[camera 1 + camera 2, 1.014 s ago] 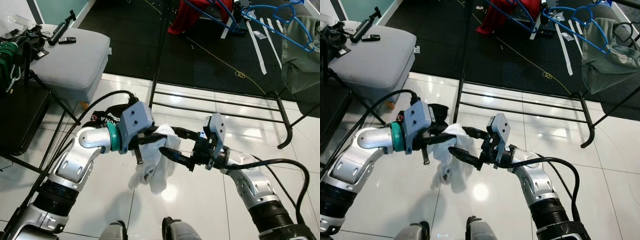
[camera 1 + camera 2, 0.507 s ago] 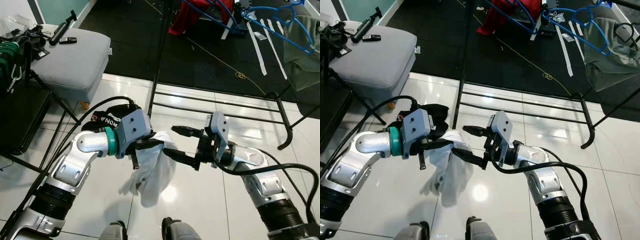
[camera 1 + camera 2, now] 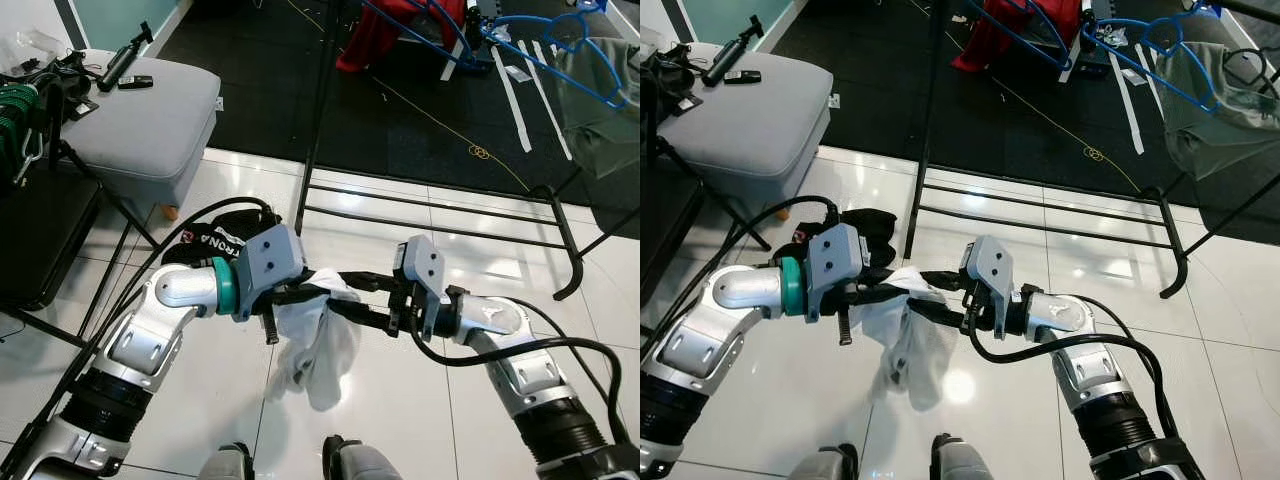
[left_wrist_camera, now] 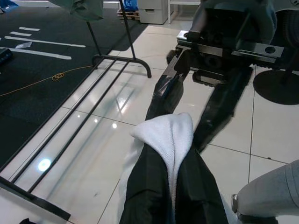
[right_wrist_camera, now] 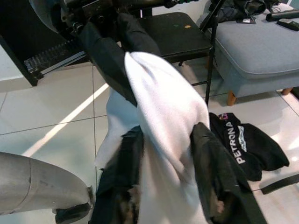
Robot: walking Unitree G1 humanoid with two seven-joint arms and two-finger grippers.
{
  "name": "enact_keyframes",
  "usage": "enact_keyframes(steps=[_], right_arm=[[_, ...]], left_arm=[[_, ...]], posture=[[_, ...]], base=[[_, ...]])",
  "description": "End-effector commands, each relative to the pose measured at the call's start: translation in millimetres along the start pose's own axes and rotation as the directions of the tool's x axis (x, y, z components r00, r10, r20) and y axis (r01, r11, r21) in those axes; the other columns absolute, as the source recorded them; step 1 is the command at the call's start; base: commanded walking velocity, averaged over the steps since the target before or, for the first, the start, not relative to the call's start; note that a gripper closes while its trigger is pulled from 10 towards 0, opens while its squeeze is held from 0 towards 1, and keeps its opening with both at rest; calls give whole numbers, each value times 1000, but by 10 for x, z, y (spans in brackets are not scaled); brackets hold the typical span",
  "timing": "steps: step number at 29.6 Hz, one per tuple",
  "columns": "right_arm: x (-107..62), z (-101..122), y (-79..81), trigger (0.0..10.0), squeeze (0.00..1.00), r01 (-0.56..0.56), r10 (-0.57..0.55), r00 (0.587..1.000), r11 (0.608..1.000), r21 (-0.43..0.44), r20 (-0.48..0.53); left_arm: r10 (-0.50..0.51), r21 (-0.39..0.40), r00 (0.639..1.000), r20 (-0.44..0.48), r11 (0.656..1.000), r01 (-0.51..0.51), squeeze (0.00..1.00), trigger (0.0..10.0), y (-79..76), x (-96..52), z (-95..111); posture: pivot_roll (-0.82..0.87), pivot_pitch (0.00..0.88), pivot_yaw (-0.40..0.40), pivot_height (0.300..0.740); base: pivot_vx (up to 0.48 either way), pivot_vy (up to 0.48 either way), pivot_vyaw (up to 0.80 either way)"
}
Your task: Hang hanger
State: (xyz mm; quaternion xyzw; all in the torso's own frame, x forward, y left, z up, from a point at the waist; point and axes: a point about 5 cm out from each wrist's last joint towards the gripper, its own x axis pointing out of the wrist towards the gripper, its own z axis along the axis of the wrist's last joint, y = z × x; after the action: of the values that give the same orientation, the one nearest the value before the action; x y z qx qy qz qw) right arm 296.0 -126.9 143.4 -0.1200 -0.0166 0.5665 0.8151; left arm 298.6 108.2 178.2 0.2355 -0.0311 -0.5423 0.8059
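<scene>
A white cloth (image 3: 312, 335) is held in the air between the two grippers, low above the tiled floor (image 3: 400, 400). The left gripper (image 3: 308, 293) is closed on the upper fold of the cloth, which is seen pinched between its two black fingers in the left wrist view. The right gripper (image 3: 352, 296) is placed around the same fold, with one finger on each side; whether it is already pressed on the cloth cannot be told.

The blue hangers (image 3: 540, 40) are seen far away, at the top of the head views, hanging on the black clothes rack (image 3: 440, 205). No hanger is held, so the hanging step is judged as not yet begun.

Some risks are judged from here. If the left grip is released before the right one is firm, the cloth can be dropped onto the floor. The long loose part can be caught on the cables (image 3: 190, 215) or pulled out of the narrow pinch.
</scene>
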Motion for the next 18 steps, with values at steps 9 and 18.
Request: enact_keyframes(steps=[9, 18], right_arm=[[-9, -2, 1, 0, 0, 1, -1, 1000, 1000, -12, 0], [0, 7, 5, 0, 0, 6, -5, 1000, 1000, -11, 14]], left_arm=[[-45, 5, 999, 27, 999, 45, 0, 0, -78, 30, 24], [-46, 4, 998, 36, 999, 46, 0, 0, -71, 34, 47]], posture=[[-9, 94, -63, 740], [-9, 95, -61, 740]], base=[[0, 0, 0], [0, 0, 0]])
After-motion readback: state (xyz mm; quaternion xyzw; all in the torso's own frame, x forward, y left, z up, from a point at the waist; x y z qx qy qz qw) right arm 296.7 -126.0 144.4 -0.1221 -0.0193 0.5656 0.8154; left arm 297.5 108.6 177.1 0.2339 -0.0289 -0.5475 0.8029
